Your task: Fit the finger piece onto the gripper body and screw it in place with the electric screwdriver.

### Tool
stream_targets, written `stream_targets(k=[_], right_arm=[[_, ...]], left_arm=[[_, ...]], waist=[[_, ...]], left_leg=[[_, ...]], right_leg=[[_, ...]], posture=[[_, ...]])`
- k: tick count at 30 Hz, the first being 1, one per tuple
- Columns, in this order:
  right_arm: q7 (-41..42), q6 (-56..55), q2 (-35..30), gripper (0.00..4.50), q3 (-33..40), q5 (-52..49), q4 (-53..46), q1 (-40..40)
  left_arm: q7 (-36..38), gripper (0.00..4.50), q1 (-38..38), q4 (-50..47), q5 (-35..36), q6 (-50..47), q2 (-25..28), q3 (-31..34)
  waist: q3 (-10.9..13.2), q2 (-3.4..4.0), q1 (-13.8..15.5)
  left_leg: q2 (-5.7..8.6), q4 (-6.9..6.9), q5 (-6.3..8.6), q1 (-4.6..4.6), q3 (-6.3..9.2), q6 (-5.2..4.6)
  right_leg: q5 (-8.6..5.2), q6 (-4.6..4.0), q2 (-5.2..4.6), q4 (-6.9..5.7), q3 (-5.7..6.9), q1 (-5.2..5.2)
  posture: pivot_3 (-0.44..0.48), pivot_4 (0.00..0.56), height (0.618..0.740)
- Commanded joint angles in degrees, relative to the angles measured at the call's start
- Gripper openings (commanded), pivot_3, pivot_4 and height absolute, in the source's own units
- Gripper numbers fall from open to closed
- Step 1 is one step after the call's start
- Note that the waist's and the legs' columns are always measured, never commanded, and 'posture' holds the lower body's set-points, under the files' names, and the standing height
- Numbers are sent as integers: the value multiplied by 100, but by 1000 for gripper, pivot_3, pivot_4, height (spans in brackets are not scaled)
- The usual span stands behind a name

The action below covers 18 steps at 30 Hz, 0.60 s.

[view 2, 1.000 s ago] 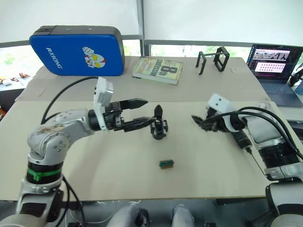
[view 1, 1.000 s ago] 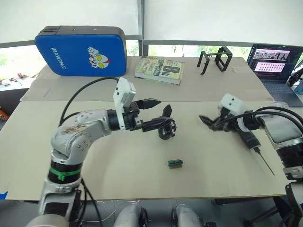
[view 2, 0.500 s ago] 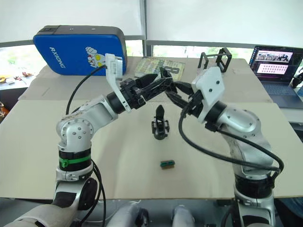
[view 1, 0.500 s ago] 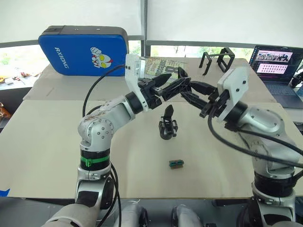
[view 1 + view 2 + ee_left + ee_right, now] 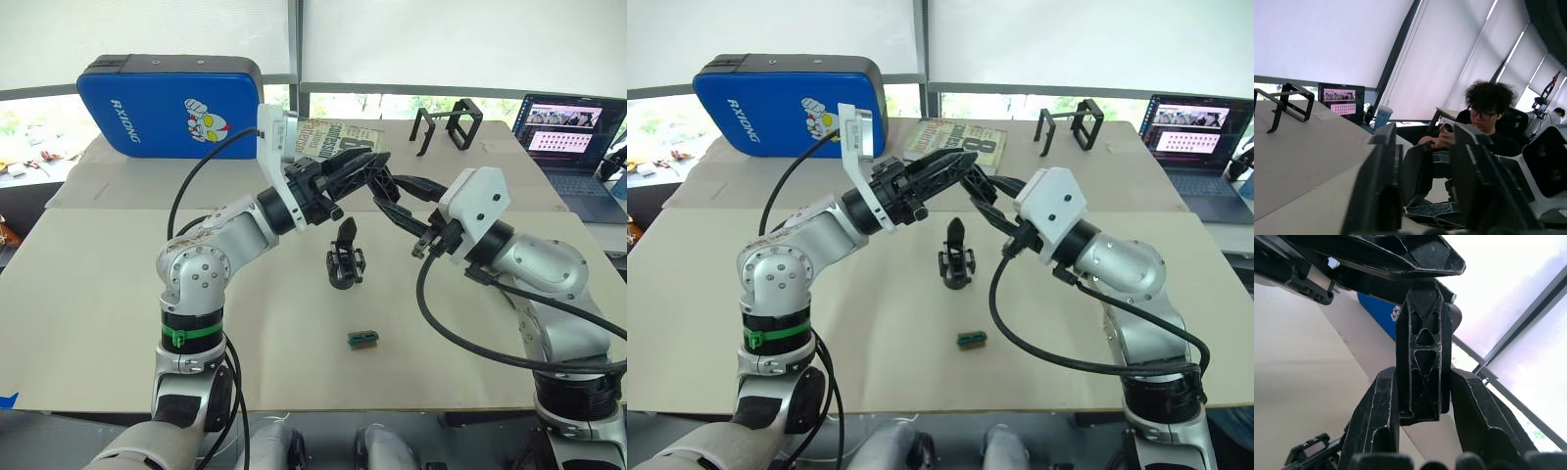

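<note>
Table (image 5: 118, 323): broad, pale, cardboard-covered. Far edge carries a blue case (image 5: 171, 103), a book (image 5: 945, 137) beside it, black open-frame brackets (image 5: 446, 125), and a laptop (image 5: 568, 132) at the robot's far right corner.

Both arms raised over table centre, the grippers meeting in the air above the gripper body.

Left gripper (image 5: 367, 168): jaws partly open and closing, one finger on either side of the finger piece's upper end. The left wrist view shows an open gap between its fingers (image 5: 1376, 191), with a seated person (image 5: 1484, 122) beyond.

Right gripper (image 5: 1420, 404): jaws pinching the finger piece (image 5: 1422, 357), which stands up between the two pads, its tip close under a left finger.

Gripper body (image 5: 345, 257): upright on the table, well below both grippers, untouched.

Small green-and-black block (image 5: 362, 339): flat on the table, nearer the robot than the gripper body.
</note>
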<state>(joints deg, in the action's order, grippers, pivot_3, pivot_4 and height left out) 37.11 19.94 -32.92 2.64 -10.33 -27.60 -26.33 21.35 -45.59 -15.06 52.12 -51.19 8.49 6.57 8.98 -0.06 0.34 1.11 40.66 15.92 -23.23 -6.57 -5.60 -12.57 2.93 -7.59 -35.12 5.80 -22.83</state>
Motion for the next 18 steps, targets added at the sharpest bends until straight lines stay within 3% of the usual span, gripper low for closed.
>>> stream_targets(k=[1, 8, 10, 15, 16, 18], right_arm=[[-56, -273, -28, 1115, 38, 18, -87, -219], [-115, -314, -48, 1115, 63, 89, -117, -349], [49, -170, -143, 2176, 124, -94, -209, -361], [623, 820, -616, 3877, 681, -1443, -417, -555], [884, 1385, -835, 4218, 901, -2200, -370, -682], [1200, 2685, -1198, 4218, 1245, -3712, 29, -1131]], left_arm=[[-54, 24, -19, -197, 121, 57, -8, 10], [-2, 0, -3, -21, -5, 114, 32, -75], [183, 0, -43, 37, -57, 127, 138, -170], [1121, 0, -204, 34, -77, 49, 792, -543], [1535, 0, -285, 29, -99, 49, 1078, -647], [2529, 0, -445, 80, -156, 109, 1683, -845]], waist=[[0, 0, -3], [0, 0, 6], [0, 0, 11], [0, 0, 1], [0, 0, 2], [2, 0, -13]], left_leg=[[0, 0, 0, 0, 0, 0], [-1, 0, 0, -1, 0, 0], [-1, 0, 0, -1, 1, 0], [-2, 0, 0, -4, 0, 0], [-3, -2, 0, -2, 0, 0], [-5, -3, 0, -5, 0, 0]], right_leg=[[0, 0, 0, 0, -1, -1], [-1, -1, 1, 0, -1, 0], [-1, -1, 1, 2, -1, 1], [0, -1, 2, 1, -1, -3], [0, -1, 3, 2, -1, -2], [0, -4, 3, 2, -1, -6]], posture=[[0, 150, 740], [0, 150, 740], [0, 150, 740], [0, 150, 740], [0, 150, 740], [0, 150, 740]])
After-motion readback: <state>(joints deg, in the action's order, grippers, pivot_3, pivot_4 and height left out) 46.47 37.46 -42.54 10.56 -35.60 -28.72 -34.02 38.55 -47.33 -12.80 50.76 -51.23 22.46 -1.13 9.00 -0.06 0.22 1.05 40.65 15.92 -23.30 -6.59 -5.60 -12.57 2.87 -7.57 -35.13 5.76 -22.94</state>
